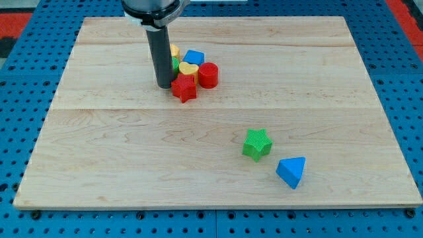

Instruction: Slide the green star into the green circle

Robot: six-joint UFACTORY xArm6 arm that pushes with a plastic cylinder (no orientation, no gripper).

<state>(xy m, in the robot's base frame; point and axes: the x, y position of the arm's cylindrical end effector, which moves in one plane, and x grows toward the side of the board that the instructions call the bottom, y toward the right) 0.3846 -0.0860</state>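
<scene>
The green star (256, 143) lies on the wooden board at the view's lower right. The green circle (176, 65) is mostly hidden behind the rod, in a cluster of blocks at the view's top centre; only a sliver of it shows. My tip (164, 86) rests on the board just left of the red star (184, 88), touching or nearly touching it, and far up and left of the green star.
The cluster also holds a yellow heart (189, 69), a red cylinder (208, 75), a blue block (194, 57) and a yellow block (175, 50). A blue triangle (291, 171) lies just below and right of the green star. The board's edges (218, 206) border a blue pegboard.
</scene>
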